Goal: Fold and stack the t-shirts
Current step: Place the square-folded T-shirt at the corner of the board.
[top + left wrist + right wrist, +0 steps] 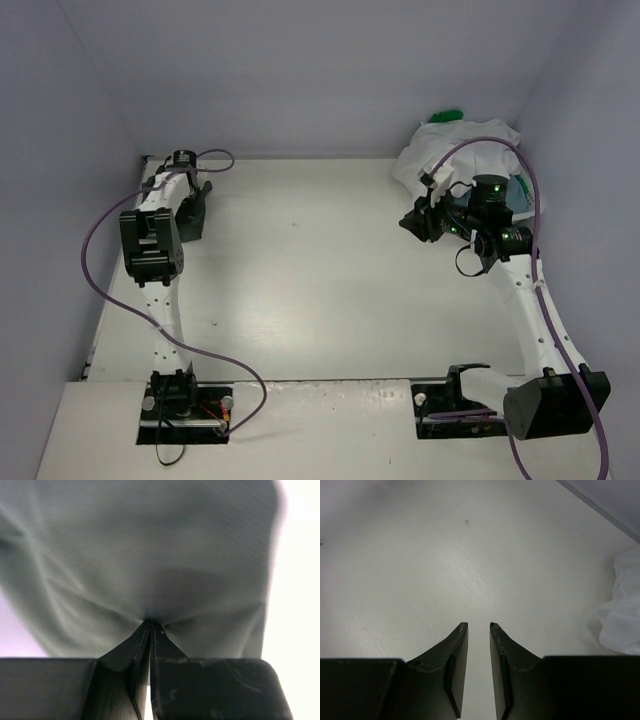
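In the left wrist view my left gripper [151, 624] is shut, pinching a fold of a grey t-shirt [150, 555] that fills the view. In the top view this gripper [193, 222] is at the table's far left, and the arm hides part of the cloth. A pile of t-shirts lies at the back right corner: a white one [455, 150] on top, a green one [446, 116] peeking out behind, and a blue-grey patch [520, 190] at the right. My right gripper [410, 223] [478, 625] is narrowly open and empty over bare table, left of the pile. The white shirt's edge [620, 610] shows at its right.
Lavender walls close in the white table [300, 270] at the back and both sides. The right arm's purple cable [470, 145] loops over the pile. The two arm bases stand at the near edge.
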You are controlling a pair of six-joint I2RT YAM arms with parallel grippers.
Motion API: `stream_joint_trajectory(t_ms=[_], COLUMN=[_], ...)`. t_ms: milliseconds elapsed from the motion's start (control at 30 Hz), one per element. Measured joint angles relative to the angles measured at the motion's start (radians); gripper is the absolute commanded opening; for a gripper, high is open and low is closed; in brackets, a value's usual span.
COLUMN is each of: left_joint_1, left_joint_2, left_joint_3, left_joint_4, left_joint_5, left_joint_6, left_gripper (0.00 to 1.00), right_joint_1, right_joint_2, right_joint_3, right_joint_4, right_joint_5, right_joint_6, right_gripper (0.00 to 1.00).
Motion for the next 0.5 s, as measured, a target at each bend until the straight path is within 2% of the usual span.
stream_joint_trajectory(t_ms=[167, 267, 300, 400, 433, 500], left_joint_1=[0.025, 0.026, 0.025, 0.025, 0.024, 0.024], left_joint_2=[0.015, 0.022, 0.022, 0.019, 0.018, 0.004], left_joint_3=[0.0, 0.0, 0.0, 0.0, 0.0, 0.003], left_joint_4=[0.042, 0.062, 0.064, 0.064, 0.059, 0.039], left_joint_5=[-0.08, -0.107, -0.109, -0.096, -0.086, -0.048], left_joint_6=[0.085, 0.114, 0.118, 0.111, 0.104, 0.08], left_gripper=[0.0, 0.01, 0.03, 0.21, 0.3, 0.38], right_joint_1=[0.0, 0.0, 0.0, 0.0, 0.0, 0.0], right_joint_2=[0.0, 0.0, 0.0, 0.002, 0.005, 0.025], right_joint_3=[0.0, 0.0, 0.0, 0.0, 0.0, 0.0], right_joint_4=[0.0, 0.0, 0.0, 0.0, 0.0, 0.0], right_joint_5=[-0.003, -0.005, -0.005, 0.004, 0.011, 0.04], right_joint_6=[0.006, 0.007, 0.007, -0.002, -0.006, -0.023], right_gripper=[0.21, 0.29, 0.36, 0.48, 0.51, 0.58])
